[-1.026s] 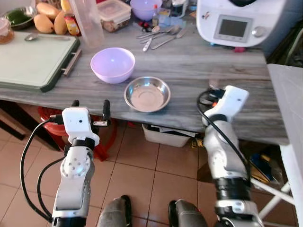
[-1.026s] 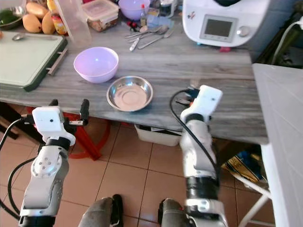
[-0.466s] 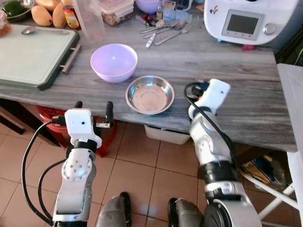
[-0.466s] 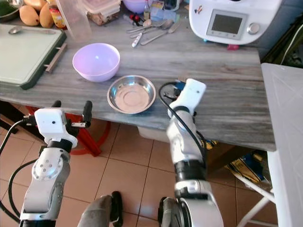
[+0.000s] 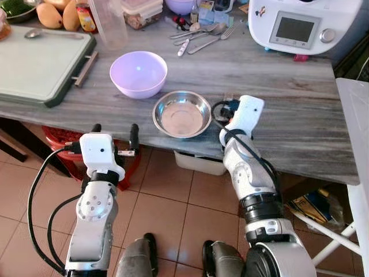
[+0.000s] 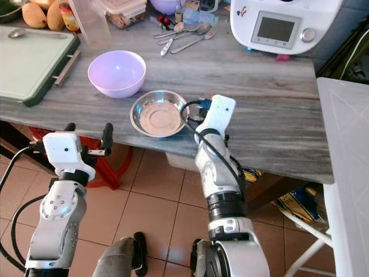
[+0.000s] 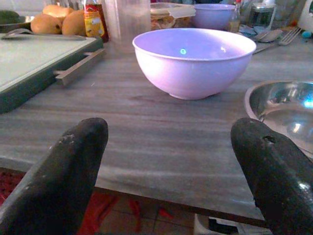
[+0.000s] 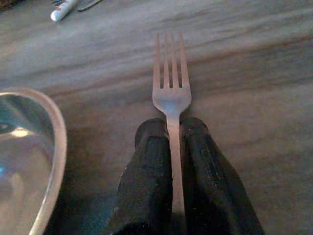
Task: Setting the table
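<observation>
A steel bowl sits near the front edge of the grey wooden table, with a purple bowl just behind it to the left. My right gripper is shut on a fork, whose tines point out over the tabletop. Its white wrist hovers just right of the steel bowl. My left gripper stands open just in front of the table's front edge, facing the purple bowl, with nothing between its fingers.
A green cutting board lies at the left. Loose cutlery, a clear jug and mangoes stand at the back, and a white kitchen machine at back right. A red stool stands under the table.
My right arm has moved left along the table's front edge with the fork, ending next to the steel bowl. The left arm has stayed in place.
</observation>
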{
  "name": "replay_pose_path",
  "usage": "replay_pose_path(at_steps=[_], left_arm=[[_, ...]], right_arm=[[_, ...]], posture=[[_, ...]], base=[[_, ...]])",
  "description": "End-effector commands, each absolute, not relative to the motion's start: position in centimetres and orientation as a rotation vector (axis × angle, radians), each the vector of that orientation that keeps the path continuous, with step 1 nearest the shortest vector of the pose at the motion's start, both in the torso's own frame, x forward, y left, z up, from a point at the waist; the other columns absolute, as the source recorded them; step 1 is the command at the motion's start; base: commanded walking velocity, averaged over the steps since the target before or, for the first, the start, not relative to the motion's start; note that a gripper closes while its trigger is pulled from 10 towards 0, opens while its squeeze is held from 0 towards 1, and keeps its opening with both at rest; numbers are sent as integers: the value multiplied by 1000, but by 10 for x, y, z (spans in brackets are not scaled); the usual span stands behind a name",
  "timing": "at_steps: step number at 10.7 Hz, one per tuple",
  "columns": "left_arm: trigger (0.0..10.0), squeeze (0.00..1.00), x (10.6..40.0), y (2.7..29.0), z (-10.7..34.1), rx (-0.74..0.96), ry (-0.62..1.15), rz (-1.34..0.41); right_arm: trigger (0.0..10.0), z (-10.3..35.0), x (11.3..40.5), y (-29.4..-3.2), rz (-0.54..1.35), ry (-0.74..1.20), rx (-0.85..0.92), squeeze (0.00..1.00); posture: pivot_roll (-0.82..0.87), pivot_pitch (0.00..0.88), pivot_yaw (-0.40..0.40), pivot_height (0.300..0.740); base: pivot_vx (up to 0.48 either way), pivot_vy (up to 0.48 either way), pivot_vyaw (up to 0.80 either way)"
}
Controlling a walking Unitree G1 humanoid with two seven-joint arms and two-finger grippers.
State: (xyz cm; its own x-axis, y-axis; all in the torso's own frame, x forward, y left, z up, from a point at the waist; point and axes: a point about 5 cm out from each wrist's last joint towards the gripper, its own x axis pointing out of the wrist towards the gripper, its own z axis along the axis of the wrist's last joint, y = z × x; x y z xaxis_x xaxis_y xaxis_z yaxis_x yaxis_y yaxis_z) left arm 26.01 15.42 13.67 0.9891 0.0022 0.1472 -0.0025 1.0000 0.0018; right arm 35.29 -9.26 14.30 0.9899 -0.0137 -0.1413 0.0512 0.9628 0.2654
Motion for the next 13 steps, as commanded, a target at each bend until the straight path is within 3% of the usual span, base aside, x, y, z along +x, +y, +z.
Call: replay_pose_path(at_steps=[1,5,6,7,13], left_arm=[[10000,0,260,154,135,2,-139,-4],[10000,0,260,153,136,5,-138,-10],[10000,0,260,153,136,6,-139,-12],[10000,0,261,153,137,6,-139,-12],[10000,0,263,154,139,9,-145,-11]], right_arm=[[10000,126,346,-87,-24,213,277,0],[10000,123,345,-89,-25,231,253,0],[10000,123,345,-89,-19,231,265,388],[10000,123,344,-89,-23,231,260,1000],[10000,125,345,-95,-61,200,238,1000]], posture=[[-16,239,-12,740],[-12,244,-4,740],[-9,245,-3,740],[-9,245,-1,740],[-5,244,2,740]], base=[[0,0,0],[0,0,0],[0,0,0],[0,0,0],[0,0,0]])
